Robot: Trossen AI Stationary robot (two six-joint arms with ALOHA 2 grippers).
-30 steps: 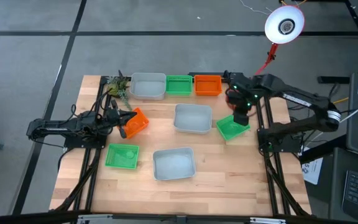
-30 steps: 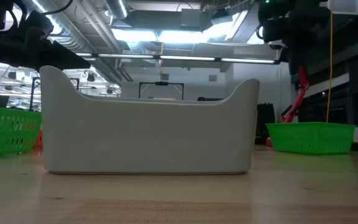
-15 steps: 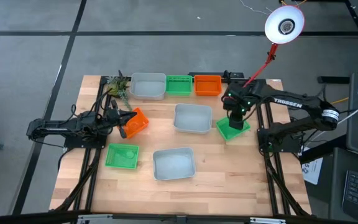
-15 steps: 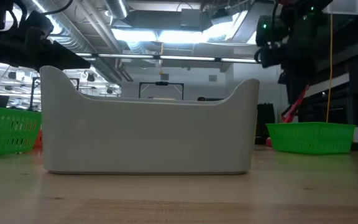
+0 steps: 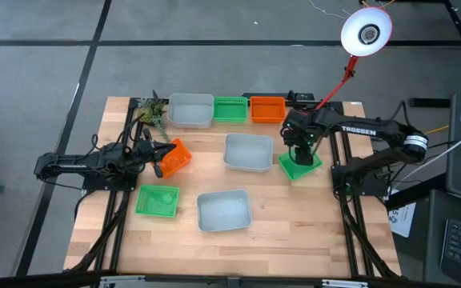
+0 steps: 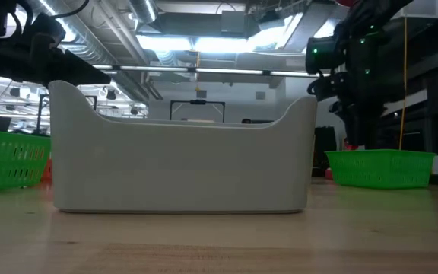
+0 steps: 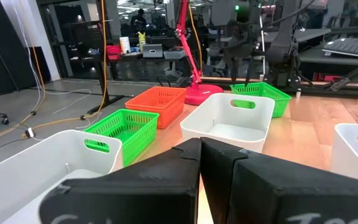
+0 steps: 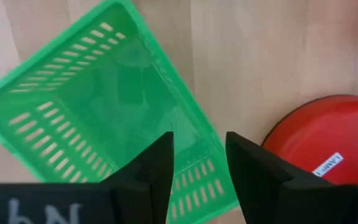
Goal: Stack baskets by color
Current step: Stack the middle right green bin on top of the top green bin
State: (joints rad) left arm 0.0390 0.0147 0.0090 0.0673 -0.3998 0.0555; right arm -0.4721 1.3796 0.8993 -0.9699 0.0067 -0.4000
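Right gripper (image 5: pixel 298 152) poised over green basket (image 5: pixel 300 165), fingers (image 8: pixel 148 168) spread.

Seen from the right wrist: basket wall (image 8: pixel 185 134) running under the gap between the two fingers, straddled, apparently not gripped; contact not clear. Basket lying askew, just beside the red lamp base (image 8: pixel 319 140), on the side of the middle grey basket (image 5: pixel 249 152) nearest the right arm. Left gripper (image 5: pixel 160 156) across that grey basket from the green one, fingers pressed together at an orange basket (image 5: pixel 174 157); grip on it not confirmable from the views.
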